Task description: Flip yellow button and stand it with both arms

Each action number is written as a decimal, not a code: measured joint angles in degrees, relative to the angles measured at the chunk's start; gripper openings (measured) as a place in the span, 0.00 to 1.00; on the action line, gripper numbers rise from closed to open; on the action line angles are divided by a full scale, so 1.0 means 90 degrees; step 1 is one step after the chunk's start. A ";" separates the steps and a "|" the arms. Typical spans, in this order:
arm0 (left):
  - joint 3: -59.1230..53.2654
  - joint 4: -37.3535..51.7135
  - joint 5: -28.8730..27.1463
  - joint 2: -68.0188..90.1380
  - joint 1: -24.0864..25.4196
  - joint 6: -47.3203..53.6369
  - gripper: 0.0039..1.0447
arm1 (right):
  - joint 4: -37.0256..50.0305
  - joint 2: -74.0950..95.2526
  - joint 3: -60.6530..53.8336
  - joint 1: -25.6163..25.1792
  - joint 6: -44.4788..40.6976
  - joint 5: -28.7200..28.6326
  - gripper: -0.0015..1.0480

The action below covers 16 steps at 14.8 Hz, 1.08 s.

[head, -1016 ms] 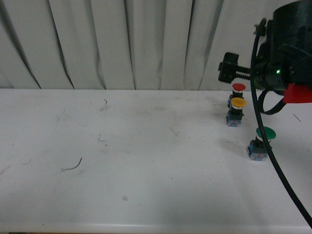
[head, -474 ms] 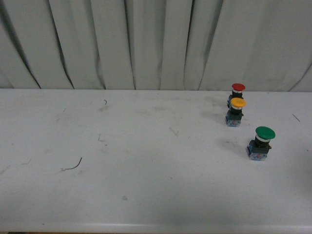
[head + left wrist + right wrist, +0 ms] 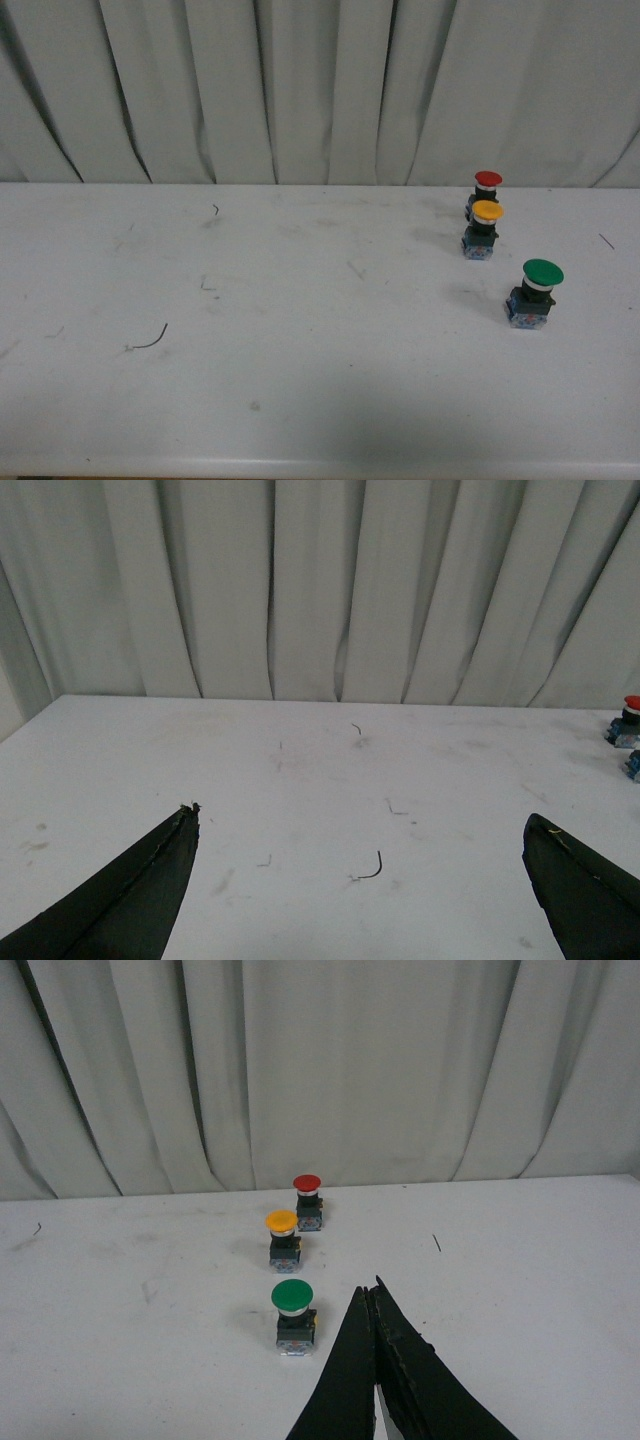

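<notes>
The yellow button (image 3: 486, 229) stands upright on the white table at the right, cap up, on its blue-grey base; it also shows in the right wrist view (image 3: 283, 1237). Neither arm shows in the front view. My right gripper (image 3: 369, 1288) is shut with nothing in it, nearer the camera than the buttons and well apart from the yellow one. My left gripper (image 3: 360, 815) is open wide over bare table far from the button, holding nothing.
A red-capped button (image 3: 486, 194) stands just behind the yellow one, and a larger green-capped button (image 3: 533, 292) stands nearer the front. A thin curved wire scrap (image 3: 150, 340) lies at the left. Grey curtains hang behind the table's far edge.
The right arm, which filled the upper right of the front view a second ago, has left that view. The buttons have not moved.
</notes>
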 joint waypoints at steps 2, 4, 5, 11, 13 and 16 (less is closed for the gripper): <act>0.0000 0.0000 0.0000 -0.0002 0.0000 0.0000 0.94 | 0.0044 -0.0452 -0.0279 0.0000 0.0000 0.0000 0.02; 0.0000 0.0000 0.0002 0.0000 0.0000 0.0000 0.94 | -0.0437 -0.0794 -0.0381 0.0000 -0.0002 0.0002 0.02; 0.0000 0.0000 0.0000 0.0000 0.0000 0.0000 0.94 | -0.0685 -0.1132 -0.0384 0.0000 -0.0002 0.0002 0.02; 0.0000 0.0000 0.0000 -0.0002 0.0000 0.0000 0.94 | -0.2023 -0.2504 -0.0384 0.0000 -0.0002 0.0002 0.02; 0.0000 0.0000 0.0000 0.0000 0.0000 0.0000 0.94 | -0.2334 -0.2871 -0.0384 0.0000 -0.0002 0.0002 0.02; 0.0000 0.0000 0.0000 0.0000 0.0000 0.0000 0.94 | -0.2732 -0.3247 -0.0384 0.0000 -0.0002 0.0002 0.02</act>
